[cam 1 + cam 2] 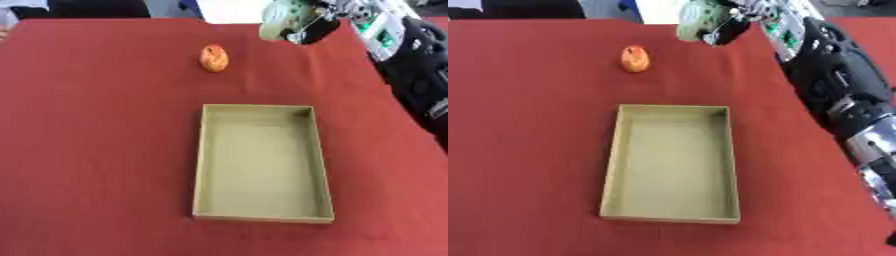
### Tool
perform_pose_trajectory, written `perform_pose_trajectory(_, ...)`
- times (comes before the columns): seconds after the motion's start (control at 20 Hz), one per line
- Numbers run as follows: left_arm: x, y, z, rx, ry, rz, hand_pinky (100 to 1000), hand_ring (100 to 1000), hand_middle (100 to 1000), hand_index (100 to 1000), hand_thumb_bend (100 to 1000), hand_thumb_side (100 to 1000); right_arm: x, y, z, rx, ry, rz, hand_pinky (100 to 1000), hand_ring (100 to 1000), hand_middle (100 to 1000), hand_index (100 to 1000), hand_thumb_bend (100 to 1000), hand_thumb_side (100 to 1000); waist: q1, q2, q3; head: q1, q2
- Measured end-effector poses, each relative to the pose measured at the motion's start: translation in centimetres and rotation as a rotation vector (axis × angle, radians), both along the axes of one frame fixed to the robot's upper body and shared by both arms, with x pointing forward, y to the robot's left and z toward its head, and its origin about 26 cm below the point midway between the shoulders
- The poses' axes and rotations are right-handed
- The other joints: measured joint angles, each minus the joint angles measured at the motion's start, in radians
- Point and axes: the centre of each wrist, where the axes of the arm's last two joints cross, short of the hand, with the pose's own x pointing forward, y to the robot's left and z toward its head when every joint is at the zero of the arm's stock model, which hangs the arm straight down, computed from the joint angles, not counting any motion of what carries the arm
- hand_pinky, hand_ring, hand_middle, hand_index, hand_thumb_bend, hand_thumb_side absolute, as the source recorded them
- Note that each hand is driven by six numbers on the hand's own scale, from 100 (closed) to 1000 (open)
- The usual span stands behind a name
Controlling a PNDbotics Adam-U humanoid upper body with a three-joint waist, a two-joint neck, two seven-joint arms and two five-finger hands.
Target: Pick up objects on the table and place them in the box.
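Orange fruit (214,58) beyond box (199,160).

Matt red cloth covers the worktop (105,150), with some creases. The box (200,165) looks like dull olive cardboard. At twelve o'clock of it, the orange object (214,58) has a slight sheen.

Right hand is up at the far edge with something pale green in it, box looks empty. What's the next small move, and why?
Probably bring the right hand toward the robot until it is over the box. Its fingers are curled round a pale green object at the table's far edge, beyond the box, which holds nothing. The orange fruit can wait.
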Motion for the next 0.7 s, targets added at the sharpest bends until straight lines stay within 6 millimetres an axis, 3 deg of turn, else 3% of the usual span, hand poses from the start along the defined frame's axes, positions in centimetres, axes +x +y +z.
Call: perform_pose_trajectory(0.7, -0.1, 0.8, 0.2, 0.016, -0.006, 0.033, 801, 673, 637, 815, 198, 468, -4.4, 4.8, -5.5, -0.089, -0.043, 0.274, 565, 553, 399, 607, 100, 100, 0.005, -0.022, -0.031, 0.05, 0.011)
